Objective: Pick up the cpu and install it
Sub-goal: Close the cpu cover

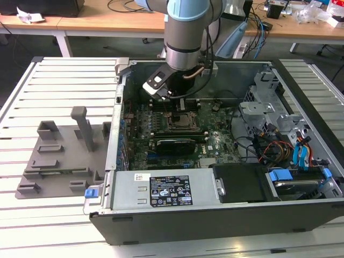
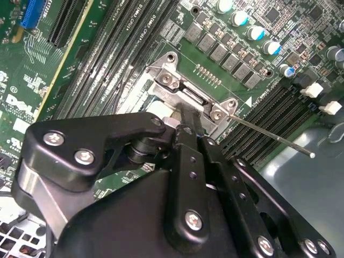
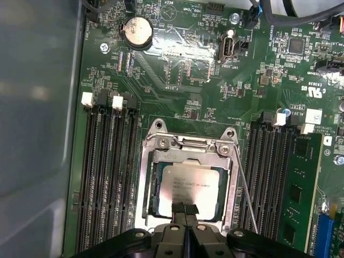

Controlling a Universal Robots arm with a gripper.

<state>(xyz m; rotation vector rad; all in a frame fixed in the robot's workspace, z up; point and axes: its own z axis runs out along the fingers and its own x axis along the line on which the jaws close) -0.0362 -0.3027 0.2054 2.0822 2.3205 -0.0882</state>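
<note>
My gripper (image 3: 184, 207) has its fingers closed together, tips at one edge of the cpu (image 3: 189, 185), which lies flat inside the socket frame (image 3: 232, 177) on the motherboard (image 3: 177, 80).

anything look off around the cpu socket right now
Nothing looks damaged or spilled. The cpu lies flat in the socket frame, roughly square to it. The thin lever beside the frame looks unlatched, angled away from it. The hand, shut, sits at one edge of the cpu.

cpu (image 3: 189, 185) in socket (image 3: 144, 189) (between memory slots (image 3: 107, 177))
</note>
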